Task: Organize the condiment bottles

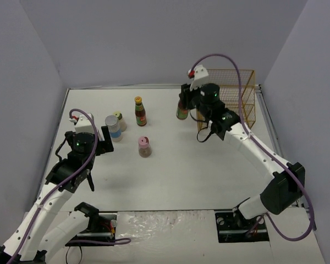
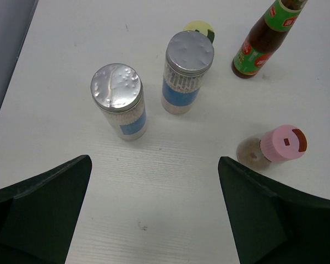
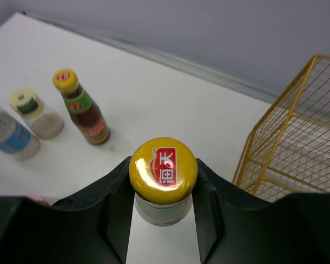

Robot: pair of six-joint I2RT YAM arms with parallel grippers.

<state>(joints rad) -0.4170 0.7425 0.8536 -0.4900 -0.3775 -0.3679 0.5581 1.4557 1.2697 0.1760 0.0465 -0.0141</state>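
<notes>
On the white desk point(image 1: 209, 165), the right tool point(image 1: 182, 108) was clenched on a tall dark bottle point(image 1: 182, 111) just beside the yellow wire basket point(image 1: 234, 91), while the left tool point(image 1: 105, 141) hung released, grasping nothing, near the other five bottles.

Only the left wrist view showed both stout bottles, the nearer silver-lidded bottle point(image 2: 116, 102) and the farther silver-lidded bottle point(image 2: 190, 71), each with a blue label. From above, just one silver lid cleared the left arm. The second tall bottle point(image 2: 264, 41) stood upright at the back with its red and green label. The pink-capped bottle point(image 2: 283, 144) stood apart toward the middle, and the yellow-green-capped bottle point(image 2: 199, 27) peeked from behind the farther lid. Only the right wrist view showed the gripped bottle's yellow cap point(image 3: 163, 170), which bore white Chinese characters on a red patch. That bottle was held clear of the desk.
</notes>
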